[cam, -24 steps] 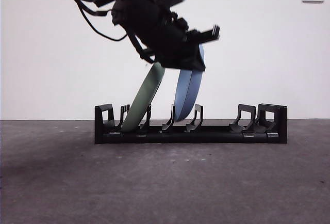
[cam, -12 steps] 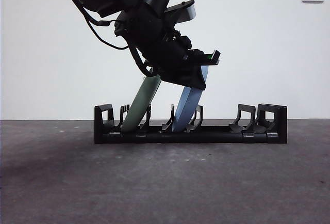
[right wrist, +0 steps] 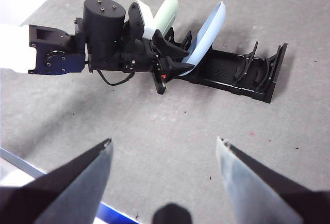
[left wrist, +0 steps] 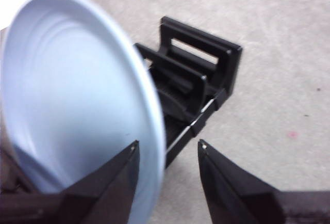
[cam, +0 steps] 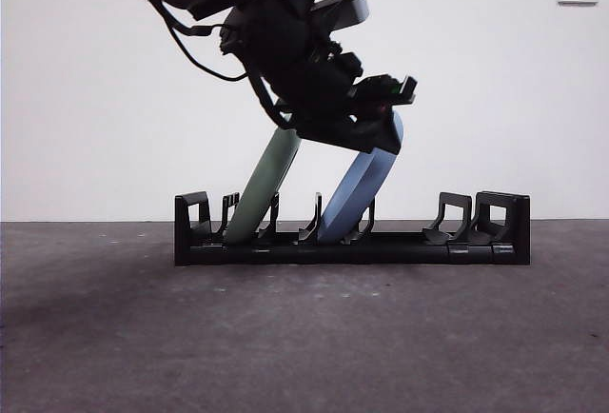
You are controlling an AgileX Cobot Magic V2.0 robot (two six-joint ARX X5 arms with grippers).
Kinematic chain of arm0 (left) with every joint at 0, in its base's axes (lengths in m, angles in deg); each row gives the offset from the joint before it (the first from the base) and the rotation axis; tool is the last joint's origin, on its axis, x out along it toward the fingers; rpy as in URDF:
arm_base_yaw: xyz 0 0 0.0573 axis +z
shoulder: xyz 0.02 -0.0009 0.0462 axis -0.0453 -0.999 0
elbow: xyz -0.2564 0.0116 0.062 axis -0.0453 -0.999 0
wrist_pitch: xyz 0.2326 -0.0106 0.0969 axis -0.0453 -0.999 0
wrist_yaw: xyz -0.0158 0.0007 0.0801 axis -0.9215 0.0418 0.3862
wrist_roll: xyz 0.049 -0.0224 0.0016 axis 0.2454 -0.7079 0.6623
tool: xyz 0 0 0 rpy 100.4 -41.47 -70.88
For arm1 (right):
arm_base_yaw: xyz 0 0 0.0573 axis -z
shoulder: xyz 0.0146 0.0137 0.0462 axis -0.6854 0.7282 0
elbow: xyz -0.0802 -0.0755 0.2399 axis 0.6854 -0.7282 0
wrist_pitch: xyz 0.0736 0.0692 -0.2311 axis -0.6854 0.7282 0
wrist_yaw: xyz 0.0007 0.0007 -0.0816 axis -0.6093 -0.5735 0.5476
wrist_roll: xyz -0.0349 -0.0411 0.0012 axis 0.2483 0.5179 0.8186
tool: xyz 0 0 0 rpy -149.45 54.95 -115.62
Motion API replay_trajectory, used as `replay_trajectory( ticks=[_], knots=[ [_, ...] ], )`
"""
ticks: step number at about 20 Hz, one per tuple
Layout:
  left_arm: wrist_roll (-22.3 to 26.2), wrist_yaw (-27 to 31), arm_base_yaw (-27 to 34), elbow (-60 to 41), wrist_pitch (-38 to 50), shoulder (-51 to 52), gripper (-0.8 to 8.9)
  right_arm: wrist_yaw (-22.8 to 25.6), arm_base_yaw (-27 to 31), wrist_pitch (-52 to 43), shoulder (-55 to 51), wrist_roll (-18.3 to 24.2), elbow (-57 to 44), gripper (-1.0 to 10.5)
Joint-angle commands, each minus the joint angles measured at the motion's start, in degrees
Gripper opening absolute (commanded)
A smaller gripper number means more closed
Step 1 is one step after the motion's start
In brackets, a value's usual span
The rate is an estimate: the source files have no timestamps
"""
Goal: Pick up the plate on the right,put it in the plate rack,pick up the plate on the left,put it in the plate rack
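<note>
Leaning plate: the blue plate [cam: 360, 194] has its lower edge down in a middle slot of the plate rack [cam: 352, 246], and it tilts toward the rack's empty end.
Green plate: the green plate [cam: 263, 187] stands tilted in a slot near the other end, just beside the blue one and apart from it.
Rack: long and black on the grey table [cam: 304, 337], with free prongs left at the far end.
Left gripper: the left gripper [left wrist: 167, 154] is at the blue plate's upper rim; in the wrist view the jaws are spread, with the rim just inside one jaw, so I judge the plate released or very nearly so.
Right gripper: the right gripper [right wrist: 162, 146] hangs well back above the table, jaws wide apart and holding nothing.
Step in hand: both plates sit in the rack, so this looks like the closing part of the second placement.
Next move: the left arm should draw straight up and away without catching the rim; a nudge could tip the blue plate further over, or knock it against its neighbour.
</note>
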Motion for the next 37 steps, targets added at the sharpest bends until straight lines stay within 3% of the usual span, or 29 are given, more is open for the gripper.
replay_trajectory(
  ticks=[1,10,17,23,27,37],
  knots=[
    [-0.9,-0.2,-0.7,-0.1,-1.5,0.6,1.93,0.0,-0.1,1.4,-0.1,0.5,-0.4,3.4],
    [-0.9,0.2,-2.2,-0.1,-17.1,14.9,1.93,0.0,-0.1,1.4,-0.1,1.7,-0.4,3.4],
    [-2.3,0.0,-2.3,-0.1,-45.2,34.8,1.88,-0.1,-0.1,1.4,-0.1,2.6,-1.0,3.4],
    [-6.1,-0.4,-2.3,-0.1,-62.7,49.4,1.88,-7.3,-0.1,1.4,-0.1,4.7,-8.5,3.4],
    [-7.6,-0.4,-2.3,-0.1,-66.5,56.3,1.88,-12.1,-0.1,1.3,-0.1,6.7,-11.5,3.4],
    [-7.6,-0.4,-2.3,-0.1,-66.9,58.6,1.87,-12.1,-0.1,1.3,-0.1,6.8,-11.5,3.4]
  ],
)
